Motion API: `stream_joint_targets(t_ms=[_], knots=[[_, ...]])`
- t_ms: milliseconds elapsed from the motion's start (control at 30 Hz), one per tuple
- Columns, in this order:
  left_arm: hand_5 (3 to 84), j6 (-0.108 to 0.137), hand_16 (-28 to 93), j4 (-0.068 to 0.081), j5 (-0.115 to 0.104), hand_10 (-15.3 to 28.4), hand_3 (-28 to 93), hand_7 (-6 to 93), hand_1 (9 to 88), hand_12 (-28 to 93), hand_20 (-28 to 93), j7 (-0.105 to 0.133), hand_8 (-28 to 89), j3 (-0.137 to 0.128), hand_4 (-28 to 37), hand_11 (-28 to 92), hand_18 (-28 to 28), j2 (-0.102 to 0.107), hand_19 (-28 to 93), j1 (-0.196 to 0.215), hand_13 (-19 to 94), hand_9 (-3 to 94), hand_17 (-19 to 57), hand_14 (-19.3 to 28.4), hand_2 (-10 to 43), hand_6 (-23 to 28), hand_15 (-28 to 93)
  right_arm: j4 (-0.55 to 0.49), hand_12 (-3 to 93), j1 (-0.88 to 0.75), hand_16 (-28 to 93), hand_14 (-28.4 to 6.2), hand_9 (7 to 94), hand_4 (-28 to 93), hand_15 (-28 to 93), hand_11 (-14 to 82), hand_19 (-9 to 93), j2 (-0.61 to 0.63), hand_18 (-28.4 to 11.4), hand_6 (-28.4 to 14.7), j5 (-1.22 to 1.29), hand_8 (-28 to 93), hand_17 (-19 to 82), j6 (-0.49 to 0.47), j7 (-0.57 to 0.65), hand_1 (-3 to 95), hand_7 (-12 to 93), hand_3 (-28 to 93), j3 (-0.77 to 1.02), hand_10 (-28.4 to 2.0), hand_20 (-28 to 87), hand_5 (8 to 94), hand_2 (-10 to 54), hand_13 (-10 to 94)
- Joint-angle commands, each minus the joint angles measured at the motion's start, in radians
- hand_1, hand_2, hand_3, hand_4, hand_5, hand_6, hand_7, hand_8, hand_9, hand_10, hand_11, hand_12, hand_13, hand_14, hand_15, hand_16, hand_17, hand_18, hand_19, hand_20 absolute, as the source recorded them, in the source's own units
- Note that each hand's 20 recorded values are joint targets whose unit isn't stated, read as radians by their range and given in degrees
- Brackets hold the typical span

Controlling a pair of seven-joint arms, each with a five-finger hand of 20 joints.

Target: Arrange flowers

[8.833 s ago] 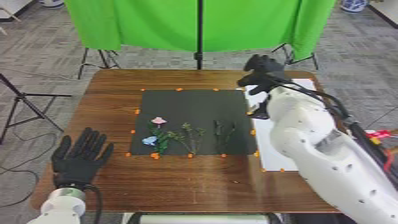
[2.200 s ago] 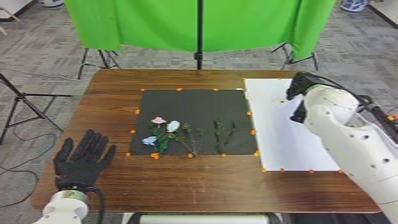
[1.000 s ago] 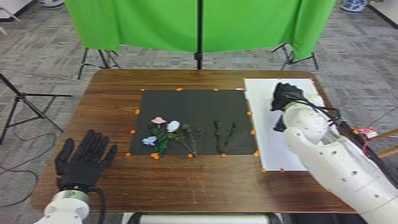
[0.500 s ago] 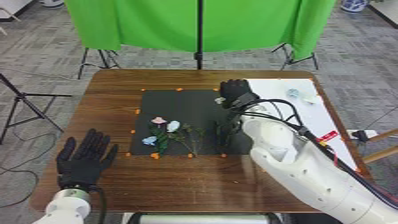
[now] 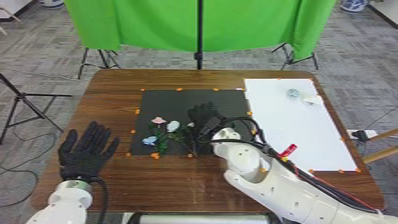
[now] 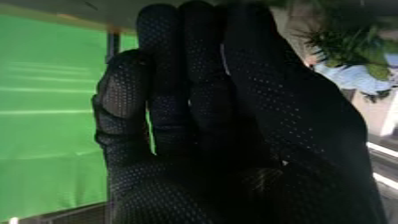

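Note:
My right hand (image 5: 204, 116) is over the black mat (image 5: 169, 102), its fingers pointing away from me. A small pale flower (image 5: 191, 125) is at its thumb side, pinched. Left of it on the mat lie a white flower (image 5: 173, 126), a pink flower (image 5: 159, 120) and a blue flower (image 5: 149, 140) with green leaves. My hand and wrist partly cover the stems beside them. In the right wrist view the hand (image 6: 204, 125) has its thumb against its fingers, near a light-blue flower (image 6: 354, 77). My left hand (image 5: 84, 152) stays open at the table's left.
A white sheet (image 5: 293, 130) lies to the right of the mat, with a light-blue flower (image 5: 293, 92) and a whitish flower (image 5: 311, 100) near its far end. Orange tape marks edge the mat. The brown table (image 5: 178, 190) extends in front, and a green curtain hangs behind.
My right hand has moved left from the white sheet onto the black mat, then nearer to me, with the pale flower. The flowers on the sheet are uncovered. My left hand has shifted slightly.

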Motion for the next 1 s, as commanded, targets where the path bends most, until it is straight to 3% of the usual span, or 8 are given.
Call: stream_joint_targets(t_ms=[33,233,467,833,1000], knots=[[44.5,0.012,-6,-0.004,0.001,14.7,77,20.2,25.9,12,20,-0.002,-11,-0.016,-28.3,30,14.8,-0.003,40,0.039,29,39.0,-6.0,14.5,12.5,7.8,50,-0.034,44.0,0.000,39,-7.7,80.8,-28,41,11.9,81,0.011,-22.0,-1.9,-0.003,7,33,-0.018,-0.004,63.9,30,67,0.016,-10.8,40,73.5,-9.5,62],[44.5,0.018,-6,-0.004,-0.003,14.7,77,20.2,25.9,12,20,-0.011,-11,-0.019,-28.3,30,14.8,-0.005,40,0.042,29,39.0,-6.0,14.5,12.5,7.8,50,-0.070,41.0,-0.004,38,-8.1,78.7,-28,40,9.5,79,0.014,-22.0,-2.1,0.010,5,31,-0.042,-0.008,64.7,26,67,0.020,-11.2,38,71.3,-9.5,60],[45.2,0.036,-6,-0.011,-0.038,14.6,79,20.5,27.6,12,20,0.001,-11,-0.027,-27.9,30,14.8,-0.008,40,0.052,30,39.6,-5.9,14.5,14.2,7.7,50,-0.130,39.0,-0.015,38,-8.1,76.5,-28,38,7.7,76,0.020,-22.0,-1.7,0.030,3,28,-0.113,0.003,67.0,23,67,0.031,-11.2,37,69.6,-9.5,58],[45.4,0.040,-6,-0.013,-0.050,14.7,78,20.7,26.8,12,20,0.011,-11,-0.027,-28.2,30,14.8,-0.012,40,0.058,30,39.8,-5.8,14.6,13.1,7.8,50,-0.189,34.0,-0.016,37,-9.2,72.1,-28,36,10.2,73,0.031,-23.0,-1.2,0.050,-3,26,-0.198,0.034,67.6,20,69,0.048,-12.5,36,67.7,-9.5,56],[45.4,0.072,-6,-0.017,-0.074,14.8,78,20.8,26.8,12,20,0.017,-11,-0.030,-28.3,30,14.8,-0.017,40,0.058,30,39.8,-5.8,14.6,13.0,7.9,50,-0.188,30.2,-0.014,35,-10.8,69.6,-28,37,13.5,73,0.034,-23.4,-1.6,0.073,-11,26,-0.183,0.068,64.7,20,73,0.050,-13.9,36,66.3,-9.5,55]])
